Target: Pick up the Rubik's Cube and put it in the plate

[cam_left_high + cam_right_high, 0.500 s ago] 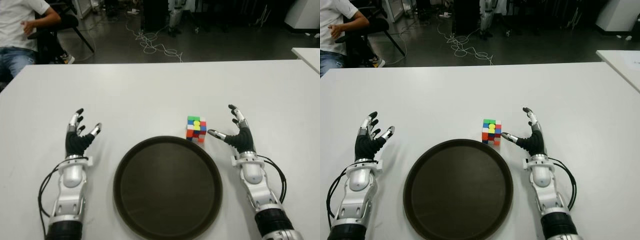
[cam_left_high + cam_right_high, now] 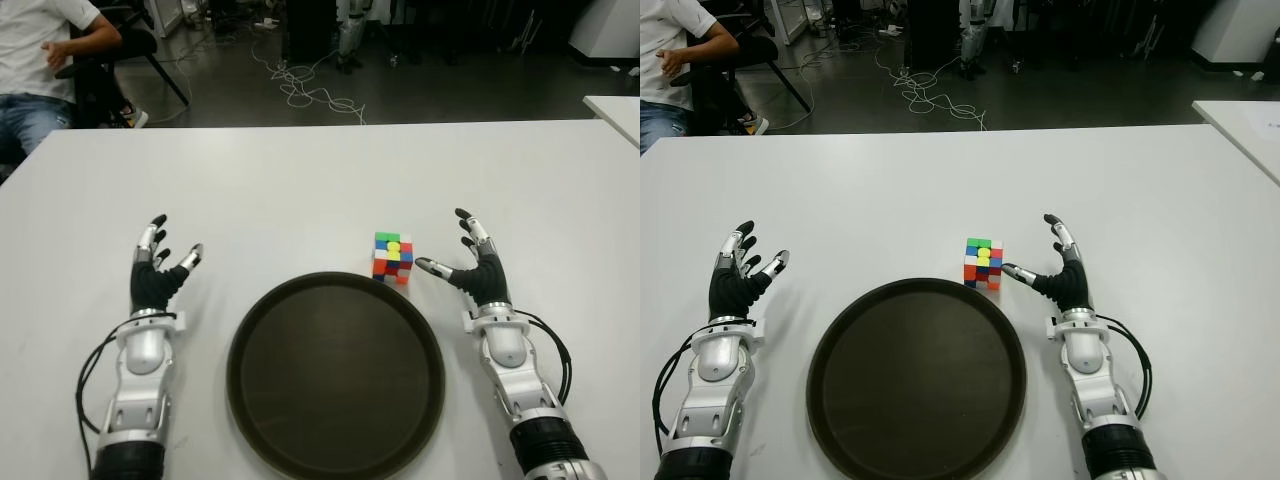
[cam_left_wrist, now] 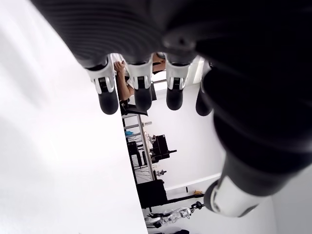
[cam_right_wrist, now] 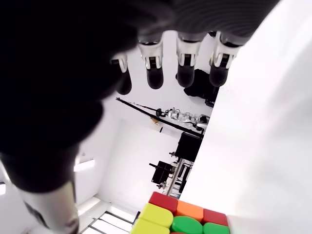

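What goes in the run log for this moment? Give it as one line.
phase: pre-grasp | Rubik's Cube: on table, beside plate rim | right hand: open, beside cube, not touching | left hand: open, left of plate

Count on the white bench [image 2: 300, 180]: one Rubik's Cube [image 2: 393, 257], one dark round plate [image 2: 336, 373] just beside it, two robot hands, left robot hand [image 2: 155, 275] and right robot hand [image 2: 478, 268], flanking the plate. One seated person [image 2: 40, 60] beyond the bench.

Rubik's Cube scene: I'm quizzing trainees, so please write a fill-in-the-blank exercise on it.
1. The Rubik's Cube sits on the ____, just beyond the plate's far rim.
2. The hand nearest the cube is the ____ hand.
3. The plate holds ____.
4. The left hand, left of the plate, has its fingers ____.

Missing words: table; right; nothing; open
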Controlling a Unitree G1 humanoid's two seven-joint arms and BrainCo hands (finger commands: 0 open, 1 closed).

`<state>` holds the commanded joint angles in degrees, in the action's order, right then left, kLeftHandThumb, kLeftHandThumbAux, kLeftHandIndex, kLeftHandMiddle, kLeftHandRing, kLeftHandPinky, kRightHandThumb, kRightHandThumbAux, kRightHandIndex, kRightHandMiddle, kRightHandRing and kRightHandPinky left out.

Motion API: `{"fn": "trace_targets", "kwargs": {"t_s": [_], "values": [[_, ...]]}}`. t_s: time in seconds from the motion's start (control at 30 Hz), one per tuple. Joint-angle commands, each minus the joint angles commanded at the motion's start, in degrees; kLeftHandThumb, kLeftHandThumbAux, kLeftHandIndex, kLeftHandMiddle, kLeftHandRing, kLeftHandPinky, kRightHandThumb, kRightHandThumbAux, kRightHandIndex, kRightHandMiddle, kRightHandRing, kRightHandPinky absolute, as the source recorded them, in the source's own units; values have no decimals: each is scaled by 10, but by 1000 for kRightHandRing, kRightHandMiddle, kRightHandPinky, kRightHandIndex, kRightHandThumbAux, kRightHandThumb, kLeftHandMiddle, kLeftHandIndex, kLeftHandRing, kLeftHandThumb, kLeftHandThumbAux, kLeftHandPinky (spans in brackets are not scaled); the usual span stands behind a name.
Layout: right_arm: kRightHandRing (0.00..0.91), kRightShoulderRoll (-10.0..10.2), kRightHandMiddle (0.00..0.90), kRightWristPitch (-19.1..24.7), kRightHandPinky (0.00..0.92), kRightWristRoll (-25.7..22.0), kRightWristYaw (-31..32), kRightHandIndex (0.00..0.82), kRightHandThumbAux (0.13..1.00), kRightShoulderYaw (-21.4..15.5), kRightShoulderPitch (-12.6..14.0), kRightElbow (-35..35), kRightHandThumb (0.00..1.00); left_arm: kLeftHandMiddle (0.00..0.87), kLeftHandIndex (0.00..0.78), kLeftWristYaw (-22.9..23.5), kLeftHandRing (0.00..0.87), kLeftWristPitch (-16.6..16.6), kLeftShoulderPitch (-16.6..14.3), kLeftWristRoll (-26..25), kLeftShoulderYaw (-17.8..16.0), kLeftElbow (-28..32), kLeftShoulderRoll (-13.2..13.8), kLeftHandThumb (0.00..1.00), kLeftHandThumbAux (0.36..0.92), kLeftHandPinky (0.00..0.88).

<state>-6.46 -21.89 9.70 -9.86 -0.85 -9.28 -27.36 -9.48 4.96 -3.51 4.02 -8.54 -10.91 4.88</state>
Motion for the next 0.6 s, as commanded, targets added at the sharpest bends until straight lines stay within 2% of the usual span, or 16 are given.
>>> {"fn": "trace_targets", "kwargs": {"t_s": [0.17, 0.6], "values": [[0, -7, 0, 1, 0, 11, 3, 0, 783, 5, 3, 6, 0, 0, 0, 1, 0, -1, -1, -6, -1, 0, -2, 0, 785, 4], [0, -18, 0, -7, 0, 52, -18, 0, 794, 16, 2, 2, 0, 0, 0, -1, 0, -9, 5, 1, 4, 14, 0, 0, 748, 11]]}}
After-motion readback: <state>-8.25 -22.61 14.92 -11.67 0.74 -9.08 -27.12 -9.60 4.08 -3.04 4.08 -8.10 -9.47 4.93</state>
